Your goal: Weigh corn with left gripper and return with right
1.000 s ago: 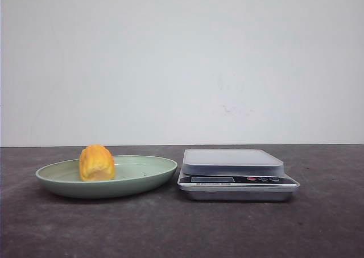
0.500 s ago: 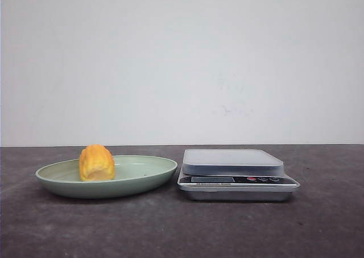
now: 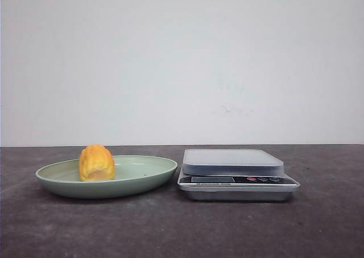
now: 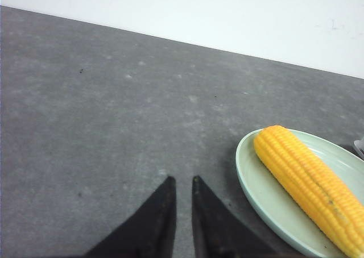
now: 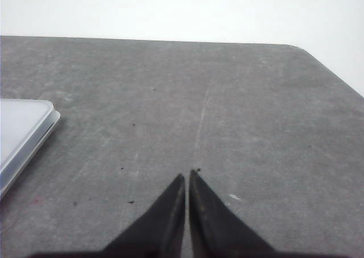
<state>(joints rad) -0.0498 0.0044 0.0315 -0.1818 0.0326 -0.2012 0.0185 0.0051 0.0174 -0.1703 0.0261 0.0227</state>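
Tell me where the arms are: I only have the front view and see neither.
Observer: The left fingers hang over bare table beside the plate. They are close together and hold nothing.
Operator: Is the corn as stubby as it looks from here?
Observer: No. The left wrist view shows the corn as a long cob lying along the plate. You are seeing it end-on.
Operator: And the right arm?
Observer: The right fingers are nearly together too, empty, over the table beside the scale.
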